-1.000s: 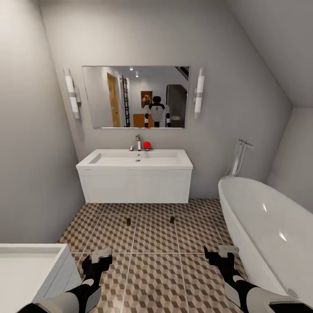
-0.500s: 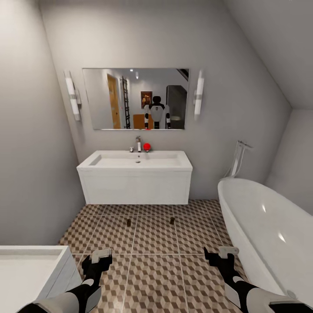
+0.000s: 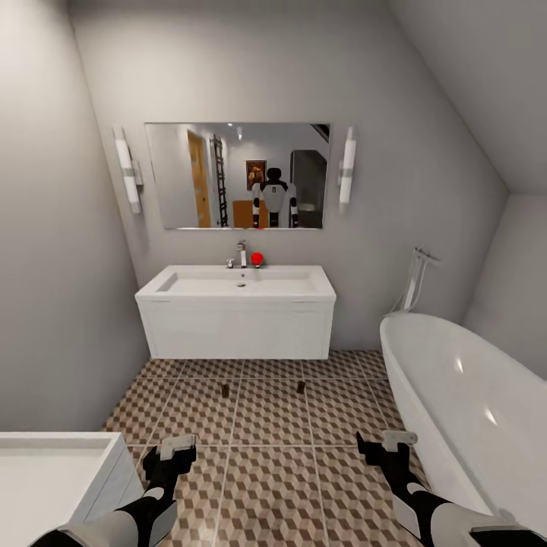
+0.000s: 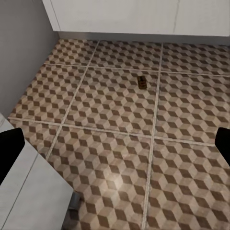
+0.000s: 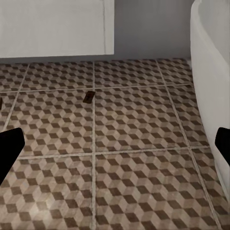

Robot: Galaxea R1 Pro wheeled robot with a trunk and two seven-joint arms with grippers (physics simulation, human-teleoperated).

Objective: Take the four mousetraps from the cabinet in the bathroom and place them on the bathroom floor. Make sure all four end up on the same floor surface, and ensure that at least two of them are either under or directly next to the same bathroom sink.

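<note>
Whole head view has slid downward a little since a second ago: mirror and basin sit lower in frame, so the camera or base has moved, not the room. Both arms hold the same pose relative to the view.

Left to right. White drawer unit (image 3: 53,463) at the near left corner. Left tool (image 3: 171,453) hangs low over the bathroom floor (image 3: 270,486), jaws spread wide, nothing between them; in the left wrist view the two dark fingertips sit at opposite edges with bare tile between. First of the mousetraps (image 3: 225,389) lies on the tiles ahead of and slightly inboard of the left tool, just in front of the bathroom sink (image 3: 236,310); same trap in the left wrist view (image 4: 142,82), long axis pointing roughly toward the sink. Second mousetrap (image 3: 301,386) lies level with the first, nearer the right side, also just before the sink; in the right wrist view (image 5: 88,97) its long axis points slightly aslant toward the vanity. Right tool (image 3: 386,443) likewise wide open and empty, close beside the bathtub (image 3: 471,403).

Judgement: two traps are placed next to the sink; two remain. Cabinet is reflected in the mirror, behind the robot, so next comes a turn away.
</note>
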